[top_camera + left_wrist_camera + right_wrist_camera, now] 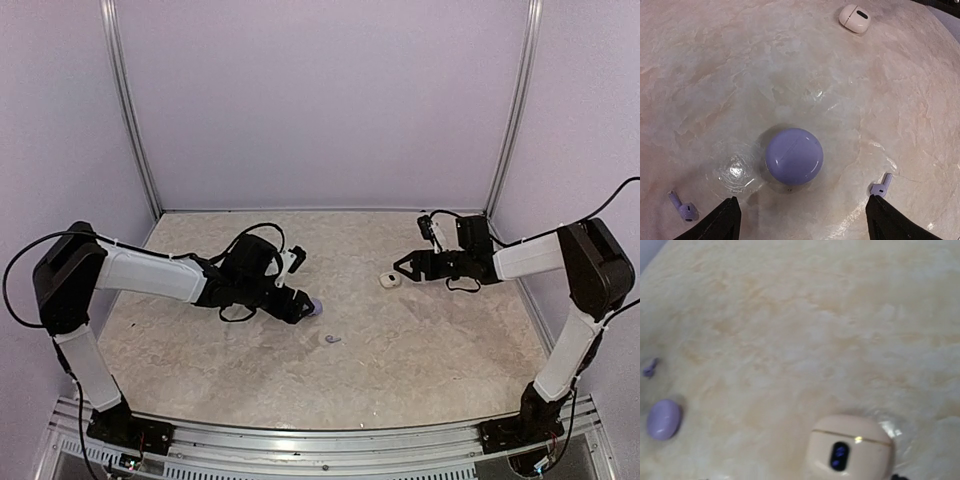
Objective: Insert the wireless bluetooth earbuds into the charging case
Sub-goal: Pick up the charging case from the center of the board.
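Your marbled table (430,350) holds a closed round lilac case (793,156) by your open left gripper (805,222). A stemmed lilac earbud (682,207) and a second lilac earbud (881,185) lie loose either side. Your right gripper (400,267) gapes beside the white case (850,447), nearer the right edge.

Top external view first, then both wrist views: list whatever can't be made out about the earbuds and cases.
Top external: one lilac earbud shows, too small for detail. The other is out of sight, probably under the left gripper.
Left wrist: the purple case and white case are shut, so their contents are hidden. No white earbuds show in any view.
Right wrist: blurred. The bottom edge cuts off the white case and nearly all of the right gripper.
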`<state>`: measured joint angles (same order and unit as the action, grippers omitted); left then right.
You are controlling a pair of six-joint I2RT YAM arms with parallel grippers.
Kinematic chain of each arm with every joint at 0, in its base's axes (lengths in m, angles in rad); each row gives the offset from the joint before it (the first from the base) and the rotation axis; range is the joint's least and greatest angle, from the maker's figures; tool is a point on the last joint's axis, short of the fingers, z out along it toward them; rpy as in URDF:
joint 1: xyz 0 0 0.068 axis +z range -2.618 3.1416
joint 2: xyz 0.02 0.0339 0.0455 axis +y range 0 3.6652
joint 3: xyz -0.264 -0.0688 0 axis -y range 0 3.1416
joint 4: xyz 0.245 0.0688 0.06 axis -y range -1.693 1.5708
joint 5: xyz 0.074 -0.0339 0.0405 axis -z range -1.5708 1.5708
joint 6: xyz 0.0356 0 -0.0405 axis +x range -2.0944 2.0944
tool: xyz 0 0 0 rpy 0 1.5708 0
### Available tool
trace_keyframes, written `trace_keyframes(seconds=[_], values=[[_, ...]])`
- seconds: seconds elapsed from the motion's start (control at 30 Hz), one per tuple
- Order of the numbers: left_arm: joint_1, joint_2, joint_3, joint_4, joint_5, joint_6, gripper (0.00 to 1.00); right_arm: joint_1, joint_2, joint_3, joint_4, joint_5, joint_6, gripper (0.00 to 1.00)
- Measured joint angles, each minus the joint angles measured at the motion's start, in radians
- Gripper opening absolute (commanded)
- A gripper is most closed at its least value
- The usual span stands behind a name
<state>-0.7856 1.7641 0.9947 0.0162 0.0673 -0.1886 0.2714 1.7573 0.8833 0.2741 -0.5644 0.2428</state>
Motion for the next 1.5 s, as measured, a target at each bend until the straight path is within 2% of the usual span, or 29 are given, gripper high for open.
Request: trace_keyframes(seconds=[0.33,0.57,0.77,1.03,1.3,1.5], values=[[0.068,0.018,-0.074,0.064,0.184,0.351,0.86,0.000,-0.091,-0.060,0.017,-0.113,0.001,0.82],[0.102,0.090,-0.011,0.081,0.249,0.502,0.84,0.000,-0.125,-0.069,0.038,-0.157,0.001,0.82],[0.111,0.172,0.055,0.079,0.285,0.578,0.82,0.000,-0.134,-0.083,0.050,-0.178,-0.003,0.87],[0.112,0.238,0.095,0.081,0.314,0.639,0.77,0.000,-0.166,-0.101,0.060,-0.194,-0.018,0.99],[0.112,0.263,0.095,0.108,0.342,0.652,0.66,0.000,-0.236,-0.111,0.059,-0.170,-0.025,1.00],[0.112,0.273,0.095,0.128,0.359,0.663,0.55,0.000,-0.340,-0.135,0.064,-0.084,-0.009,1.00]])
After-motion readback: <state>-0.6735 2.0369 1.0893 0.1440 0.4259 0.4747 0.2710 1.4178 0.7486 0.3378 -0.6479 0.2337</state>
